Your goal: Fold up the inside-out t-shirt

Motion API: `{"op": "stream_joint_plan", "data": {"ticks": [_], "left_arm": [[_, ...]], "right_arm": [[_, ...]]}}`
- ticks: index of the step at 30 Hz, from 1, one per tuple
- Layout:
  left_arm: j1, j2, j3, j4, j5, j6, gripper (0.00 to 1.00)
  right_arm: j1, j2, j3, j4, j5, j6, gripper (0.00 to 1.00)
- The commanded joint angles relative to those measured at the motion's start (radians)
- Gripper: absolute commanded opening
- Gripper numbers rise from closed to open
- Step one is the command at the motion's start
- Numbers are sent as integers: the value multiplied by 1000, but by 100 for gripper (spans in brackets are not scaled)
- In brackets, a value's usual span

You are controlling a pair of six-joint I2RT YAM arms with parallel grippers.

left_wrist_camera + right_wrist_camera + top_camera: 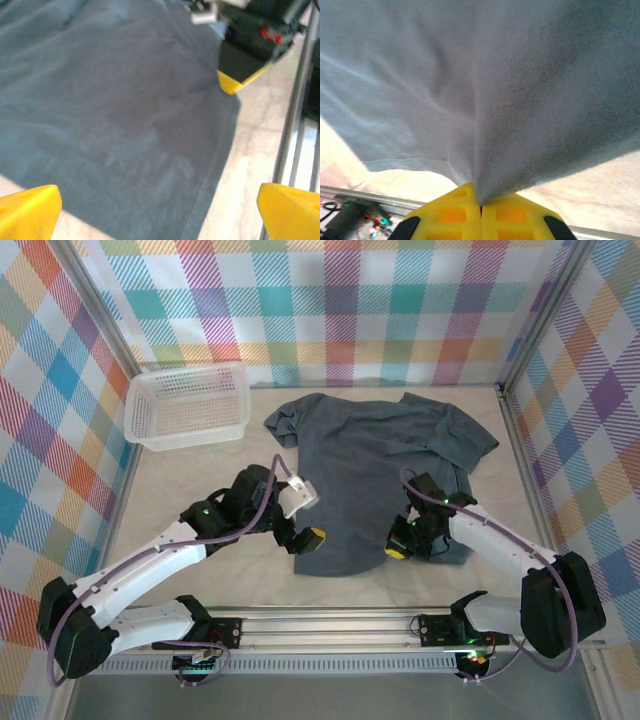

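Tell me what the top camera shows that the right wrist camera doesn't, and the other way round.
Top camera: the whole t-shirt spread on the table, the white basket to its left, and both arms, the left arm at the hem's left corner, the right arm at its right. Right wrist camera: a close look at the right arm's yellow jaws shut on a pinch of cloth that gathers into a ridge. Shared: the blue-grey shirt, the pale table and the front rail.
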Motion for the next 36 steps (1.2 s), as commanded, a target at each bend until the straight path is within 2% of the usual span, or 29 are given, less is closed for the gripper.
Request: {"op": "stream_joint_plan", "data": {"ticks": [1,4,8,12,14,17,24,28,29,32,36], "left_arm": [[-85,59,-46,93,29,21,100],[-151,162,-49,214,18,22,100],[-226,341,-38,394,-59,24,100],[-251,491,-32,574,-126,5,100],[-252,523,-30,625,-155,3,97],[-250,533,-24,644,-191,7,83],[-246,489,-41,612,-171,2,27],[-241,477,-50,600,-168,-8,4],[-240,477,-52,599,-167,-14,0],[-238,488,-51,608,-155,-33,0],[-238,515,-45,631,-136,-63,0]], "right_arm": [[4,-13,94,-43,6,-23,0],[4,13,124,-49,13,-37,0],[4,28,135,-43,5,-37,0],[4,13,133,-41,4,-33,1],[4,8,130,-42,0,-30,1],[4,-1,120,-41,2,-24,2],[2,-2,102,-43,18,-24,7],[2,1,101,-43,28,-30,9],[2,1,99,-42,32,-34,10],[2,-3,90,-40,50,-40,18],[1,-16,53,-35,77,-38,16]]}}
